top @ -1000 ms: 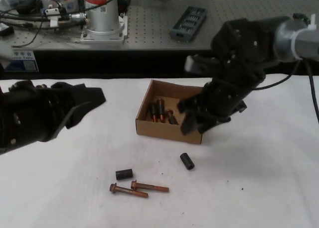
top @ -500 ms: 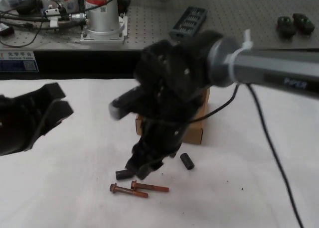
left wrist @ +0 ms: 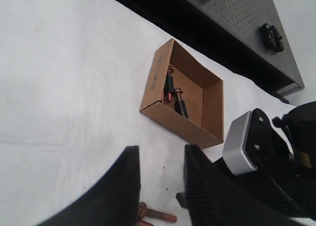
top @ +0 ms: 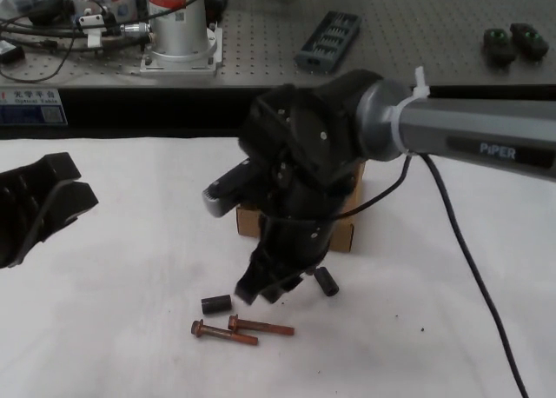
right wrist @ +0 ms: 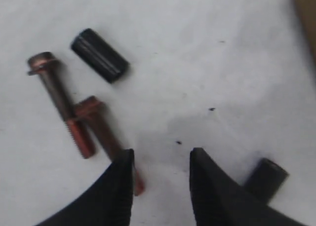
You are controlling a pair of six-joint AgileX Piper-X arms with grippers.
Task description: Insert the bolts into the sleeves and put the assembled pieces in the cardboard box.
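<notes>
Two copper bolts (top: 224, 332) (top: 261, 328) lie side by side on the white cloth, with a black sleeve (top: 216, 304) just behind them and a second sleeve (top: 327, 281) to their right. My right gripper (top: 270, 288) hangs open just above the cloth between the two sleeves, holding nothing. In the right wrist view its fingertips (right wrist: 127, 159) frame bare cloth, with the bolts (right wrist: 57, 97) (right wrist: 106, 137) and one sleeve (right wrist: 99, 55) on one side and the other sleeve (right wrist: 265, 179) on the opposite side. My left gripper (top: 69, 188) stands open and empty at the far left.
The cardboard box (left wrist: 170, 116) holds several assembled pieces (left wrist: 173, 94); in the high view the box (top: 340, 234) is mostly hidden behind the right arm (top: 313, 155). A perforated metal bench with equipment (top: 178, 24) lies beyond the cloth.
The right arm swung from over the box leftward and down to the loose bolts and sleeves. The left gripper drew back toward the left edge.
</notes>
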